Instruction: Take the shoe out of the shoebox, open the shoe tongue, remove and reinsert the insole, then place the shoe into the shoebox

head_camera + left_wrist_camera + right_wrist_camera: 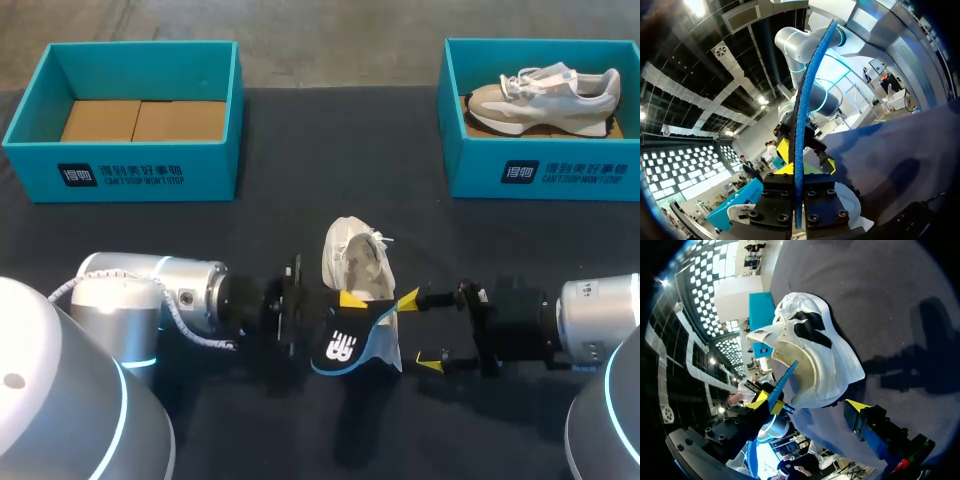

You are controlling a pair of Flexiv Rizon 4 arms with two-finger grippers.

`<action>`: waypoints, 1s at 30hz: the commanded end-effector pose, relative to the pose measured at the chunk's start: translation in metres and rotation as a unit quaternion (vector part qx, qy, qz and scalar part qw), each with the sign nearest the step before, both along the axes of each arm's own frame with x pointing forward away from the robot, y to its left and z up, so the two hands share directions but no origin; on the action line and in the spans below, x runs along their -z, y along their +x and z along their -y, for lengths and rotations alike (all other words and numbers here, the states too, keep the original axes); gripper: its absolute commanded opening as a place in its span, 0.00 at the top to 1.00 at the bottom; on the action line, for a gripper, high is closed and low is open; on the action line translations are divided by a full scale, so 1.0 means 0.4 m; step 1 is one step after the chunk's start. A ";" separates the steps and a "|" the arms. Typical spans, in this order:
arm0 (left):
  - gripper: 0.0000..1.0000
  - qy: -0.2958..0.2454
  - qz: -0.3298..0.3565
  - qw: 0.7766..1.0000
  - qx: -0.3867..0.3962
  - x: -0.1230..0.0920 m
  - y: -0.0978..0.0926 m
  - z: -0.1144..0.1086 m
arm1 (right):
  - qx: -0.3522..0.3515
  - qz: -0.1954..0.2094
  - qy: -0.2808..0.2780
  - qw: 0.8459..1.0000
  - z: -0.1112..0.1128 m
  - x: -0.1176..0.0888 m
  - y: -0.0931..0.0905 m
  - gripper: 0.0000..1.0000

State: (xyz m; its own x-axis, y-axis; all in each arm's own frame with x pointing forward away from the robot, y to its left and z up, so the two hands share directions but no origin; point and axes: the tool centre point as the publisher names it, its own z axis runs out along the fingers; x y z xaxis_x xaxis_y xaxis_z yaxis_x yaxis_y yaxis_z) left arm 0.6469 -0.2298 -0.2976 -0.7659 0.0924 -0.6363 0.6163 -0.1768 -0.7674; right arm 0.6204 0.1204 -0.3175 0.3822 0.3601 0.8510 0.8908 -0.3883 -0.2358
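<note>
A white and beige shoe point(356, 258) lies on the dark table near the middle, toe pointing away from me. Its black insole point(348, 346), with a blue edge and a white logo, hangs at the heel end, and my left gripper point(345, 300) is shut on it. In the left wrist view the insole point(802, 120) stands edge-on between the closed fingers of the left gripper point(798, 172). My right gripper point(421, 332) is open just right of the heel and holds nothing. In the right wrist view the shoe point(812, 352) lies ahead of the spread right gripper point(809, 403), opening towards it, with the insole point(784, 381) beside one finger.
An open teal shoebox point(130, 175) with a cardboard floor stands at the back left. A second teal shoebox point(545, 172) at the back right holds another beige and white shoe point(545, 95). Bare dark table lies between the boxes and the arms.
</note>
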 end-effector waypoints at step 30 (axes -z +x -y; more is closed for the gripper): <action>1.00 0.010 -0.007 1.000 0.011 0.018 0.008 0.017 | 0.013 0.003 0.009 1.000 0.040 -0.004 0.007 0.00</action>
